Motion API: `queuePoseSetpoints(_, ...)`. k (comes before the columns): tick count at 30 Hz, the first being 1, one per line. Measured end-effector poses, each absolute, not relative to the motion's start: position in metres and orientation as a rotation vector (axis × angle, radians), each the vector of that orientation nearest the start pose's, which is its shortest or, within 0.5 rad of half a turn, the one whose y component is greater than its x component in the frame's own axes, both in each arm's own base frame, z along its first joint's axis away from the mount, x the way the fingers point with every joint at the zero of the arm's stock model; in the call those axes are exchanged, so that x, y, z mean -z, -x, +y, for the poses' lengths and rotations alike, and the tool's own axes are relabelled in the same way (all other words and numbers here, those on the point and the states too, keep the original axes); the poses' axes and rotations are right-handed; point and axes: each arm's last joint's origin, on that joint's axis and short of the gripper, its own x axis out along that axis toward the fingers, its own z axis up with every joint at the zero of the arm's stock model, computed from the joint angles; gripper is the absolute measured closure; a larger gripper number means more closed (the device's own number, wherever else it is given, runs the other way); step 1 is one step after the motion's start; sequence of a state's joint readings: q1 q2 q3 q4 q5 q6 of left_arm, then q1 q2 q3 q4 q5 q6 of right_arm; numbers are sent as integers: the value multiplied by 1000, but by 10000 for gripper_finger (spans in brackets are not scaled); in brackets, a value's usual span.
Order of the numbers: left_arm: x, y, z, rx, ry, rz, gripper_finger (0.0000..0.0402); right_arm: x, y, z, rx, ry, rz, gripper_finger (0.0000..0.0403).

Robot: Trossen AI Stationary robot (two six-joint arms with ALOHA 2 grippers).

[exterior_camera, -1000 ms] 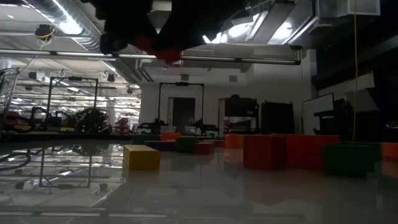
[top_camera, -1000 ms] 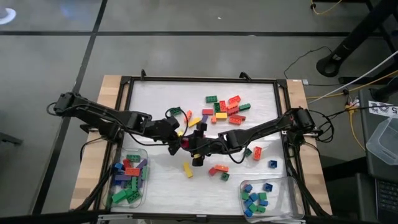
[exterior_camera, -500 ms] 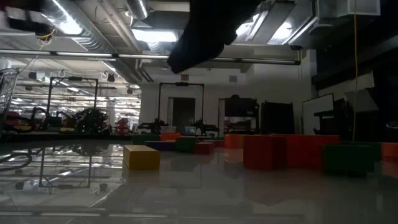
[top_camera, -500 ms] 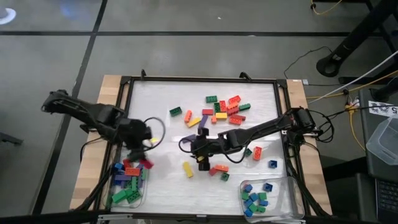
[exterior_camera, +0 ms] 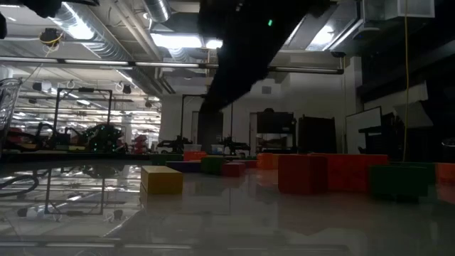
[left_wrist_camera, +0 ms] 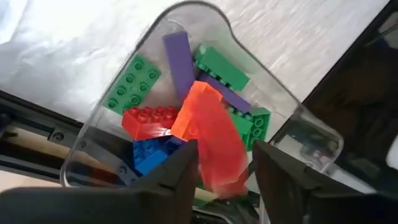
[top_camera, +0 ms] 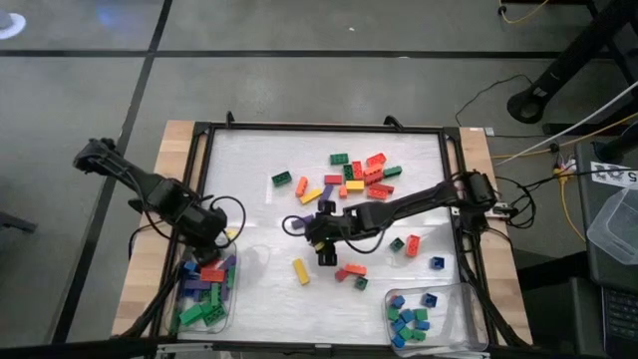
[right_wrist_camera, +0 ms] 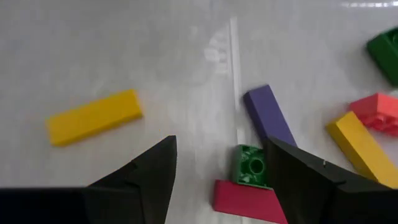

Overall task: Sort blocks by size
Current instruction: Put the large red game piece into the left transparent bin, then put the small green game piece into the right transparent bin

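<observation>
Blocks (top_camera: 361, 178) are only partly sorted. Many long ones already lie in the tray (top_camera: 232, 321) at the near left corner of the table (top_camera: 249, 150), and small square ones lie in the other tray (top_camera: 454, 329) at the near right corner. Lots of blocks are left on the table, most in a bunch toward the far side and a few more nearer the front. The left gripper (top_camera: 207, 231) is right over the left tray. Its fingers are apart, and a red block (left_wrist_camera: 208, 134) shows blurred between them, above the pile. It looks like it is dropping in, but I cannot tell if the fingers touch it. The right gripper (top_camera: 321, 236) is over the middle of the table with its fingers wide apart and nothing in them. A small green block (right_wrist_camera: 250, 165) sits just under the gap, touching a red block (right_wrist_camera: 245, 199). A purple block (right_wrist_camera: 269, 116) is just beside them, and a yellow block (right_wrist_camera: 94, 117) lies off to one side.
</observation>
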State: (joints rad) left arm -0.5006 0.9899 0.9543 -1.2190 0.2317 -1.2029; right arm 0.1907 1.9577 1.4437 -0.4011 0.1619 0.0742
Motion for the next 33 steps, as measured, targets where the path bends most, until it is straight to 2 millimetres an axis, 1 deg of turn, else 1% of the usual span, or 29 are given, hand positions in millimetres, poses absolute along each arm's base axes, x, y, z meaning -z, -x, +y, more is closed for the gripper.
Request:
queuePoseSetpoints(4, -281, -133, -82, -209, 794, 1471, 223, -190, -420, 61, 39, 81, 938, 165)
queuePoseSetpoints(7, -279, -135, -84, -206, 775, 1481, 207, -182, -421, 53, 58, 77, 973, 165)
queuePoseSetpoints(14, -279, -136, -85, -192, 753, 1478, 200, -167, -422, 37, 80, 8, 1043, 165)
queuePoseSetpoints(20, -279, -136, -84, -196, 724, 1454, 199, -159, -425, 35, 64, -23, 1049, 165)
queuePoseSetpoints(22, -279, -136, -84, -203, 719, 1446, 199, -155, -424, 36, 63, -19, 1073, 165)
queuePoseSetpoints(28, -278, -138, -82, -199, 649, 1405, 199, -145, -428, 36, 63, -19, 1076, 166)
queuePoseSetpoints(30, -278, -138, -82, -200, 626, 1388, 199, -143, -426, 36, 64, -17, 1096, 175)
queuePoseSetpoints(33, -279, -140, -83, -190, 617, 1359, 199, -140, -428, 36, 63, -19, 1091, 206)
